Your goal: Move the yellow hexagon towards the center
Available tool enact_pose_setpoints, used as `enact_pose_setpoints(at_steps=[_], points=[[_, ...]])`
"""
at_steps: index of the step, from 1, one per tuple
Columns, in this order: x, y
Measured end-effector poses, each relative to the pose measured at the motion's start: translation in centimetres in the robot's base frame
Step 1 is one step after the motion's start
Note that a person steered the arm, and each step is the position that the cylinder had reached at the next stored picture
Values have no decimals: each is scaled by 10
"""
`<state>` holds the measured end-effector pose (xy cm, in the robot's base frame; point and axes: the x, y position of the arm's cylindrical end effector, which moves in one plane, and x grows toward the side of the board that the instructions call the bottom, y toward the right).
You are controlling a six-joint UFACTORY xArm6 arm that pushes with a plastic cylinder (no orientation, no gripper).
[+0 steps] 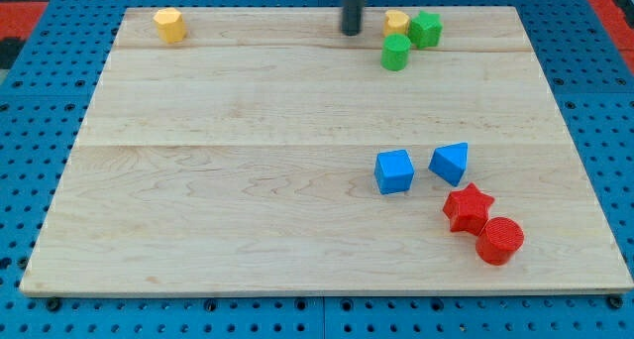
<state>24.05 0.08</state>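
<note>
Yellow hexagon (169,25) sits near the counter's (248,180) top-left corner, well apart from everything else. My tip (352,31) rests at the top edge, just left of a second yellow block (395,22), perhaps heart-shaped, a green star (426,29) and a green cylinder (396,53). There are no fingers, only the rod. Lower right lie a blue cube (394,171), blue wedge (451,163), red star (468,207) and red cylinder (499,241).

Pale wooden board (248,180) carried: yellow hexagon (169,25) top left; yellow block (395,21), green star (426,29), green cylinder (396,53) top right; blue cube (394,171), blue triangle (451,163), red star (468,207), red cylinder (499,241) lower right.
</note>
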Motion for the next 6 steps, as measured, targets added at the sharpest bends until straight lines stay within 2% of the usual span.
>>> enact_pose_setpoints(at_steps=[2,3,4,5,6], points=[[27,-263],[-3,-291],[-40,-211],[-29,-140],[-32,-202]])
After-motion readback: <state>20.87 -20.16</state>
